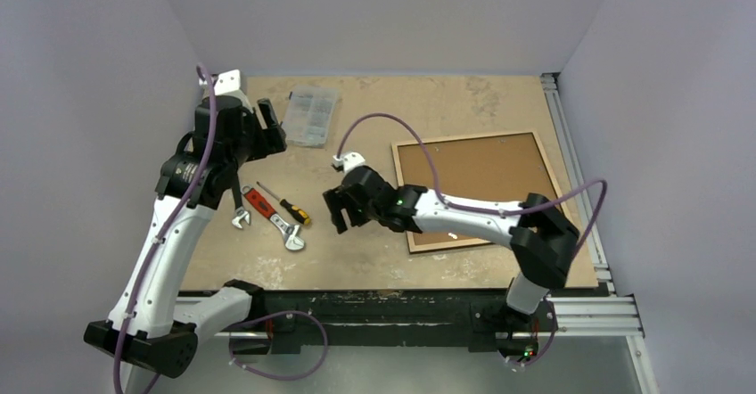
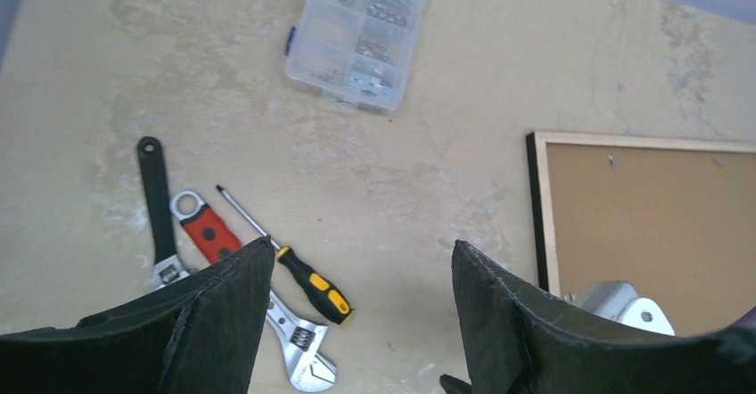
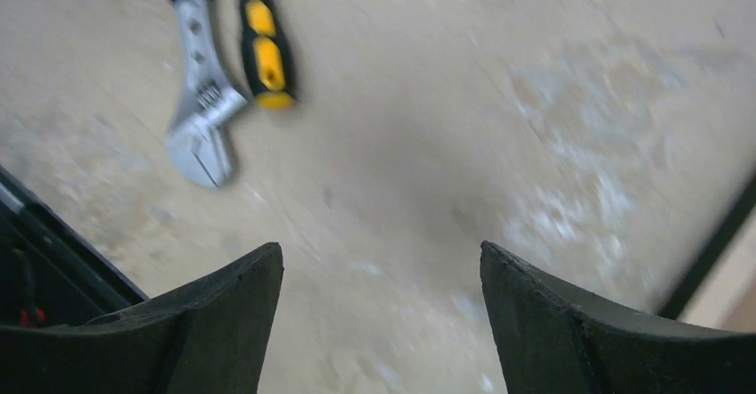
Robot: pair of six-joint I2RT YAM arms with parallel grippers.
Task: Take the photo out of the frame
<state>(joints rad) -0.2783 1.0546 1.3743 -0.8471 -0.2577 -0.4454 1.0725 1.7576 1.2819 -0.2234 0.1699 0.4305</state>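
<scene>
Your frame lies back-up at centre right, with brown backing inside a pale edge. Your right gripper hovers just left of it, jaws apart. Your left gripper, at upper left, also gapes.

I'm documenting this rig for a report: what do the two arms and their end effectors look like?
Both the left arm and right arm have white links, black joint housings and a loose purple cable. The left end effector and right end effector each carry two black, wedge-shaped fingers. A green light glows near the right wrist.
</scene>
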